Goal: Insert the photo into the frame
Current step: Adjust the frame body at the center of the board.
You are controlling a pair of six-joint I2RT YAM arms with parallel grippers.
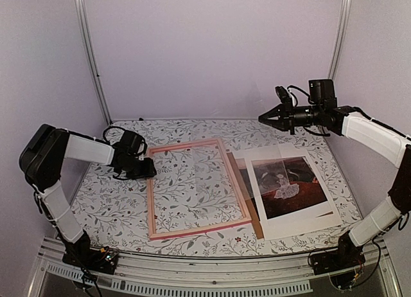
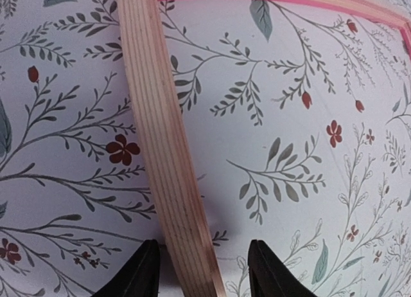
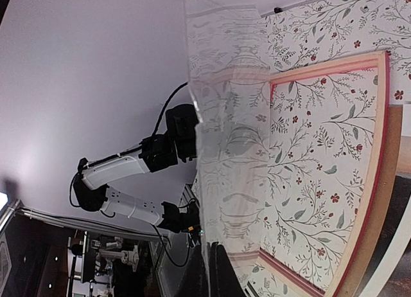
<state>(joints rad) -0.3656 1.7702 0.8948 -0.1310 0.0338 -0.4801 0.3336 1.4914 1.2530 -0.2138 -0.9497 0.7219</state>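
Clear sheet [image 3: 231, 117] up over the frame [image 1: 149, 194]!
Your left gripper [image 2: 202, 261] straddles its left rail, fingers apart; your right gripper [image 1: 264, 117] clamps the clear sheet.

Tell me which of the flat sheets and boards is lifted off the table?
The clear sheet: the right hand holds it up in the air, tilted. The frame, photo and white mat all lie flat.

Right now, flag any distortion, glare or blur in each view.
Top external: even soft light, no blur. Left wrist: the wide lens bows the frame rail; the left gripper is underexposed. Right wrist: the clear sheet in the right gripper hazes the tablecloth behind.
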